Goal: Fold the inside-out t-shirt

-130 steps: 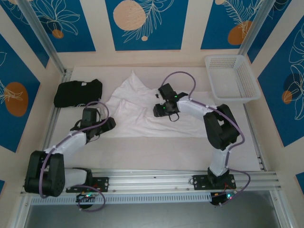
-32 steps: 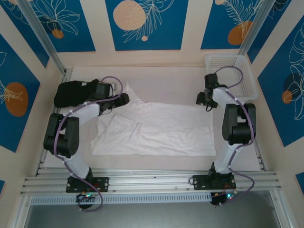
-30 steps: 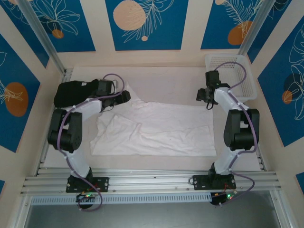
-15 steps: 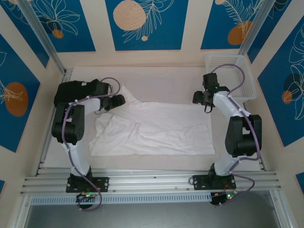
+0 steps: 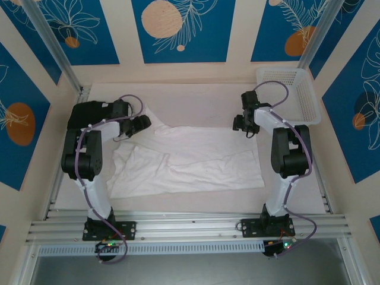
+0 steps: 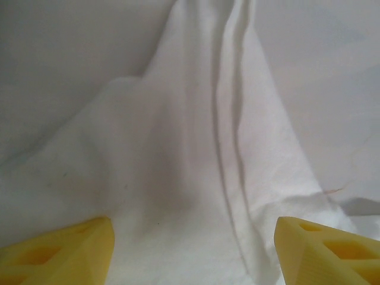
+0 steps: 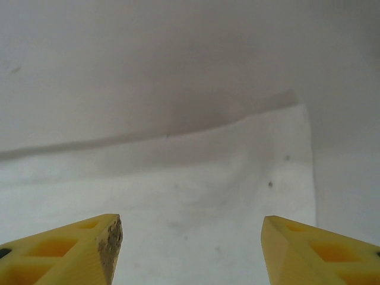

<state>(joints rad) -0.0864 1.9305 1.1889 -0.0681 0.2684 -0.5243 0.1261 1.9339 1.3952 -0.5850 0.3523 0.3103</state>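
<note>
Here the white t-shirt point(image 5: 190, 160) lies spread out on the table point(image 5: 205, 98). The left gripper point(image 5: 142, 123) is over its far left corner and the right gripper point(image 5: 240, 123) over its far right corner (both wide open, holding nothing).

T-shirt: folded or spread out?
Spread, not folded: the t-shirt lies flat and wide on the table, wrinkled, with no neat fold.

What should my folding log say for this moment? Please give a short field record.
shirt: plain white cotton t-shirt, spread out, wrinkled
left fingers: open, over the shirt's far left peak
right fingers: open, over the shirt's far right corner
nearby: black folded garment far left; white plastic mesh basket far right
</note>
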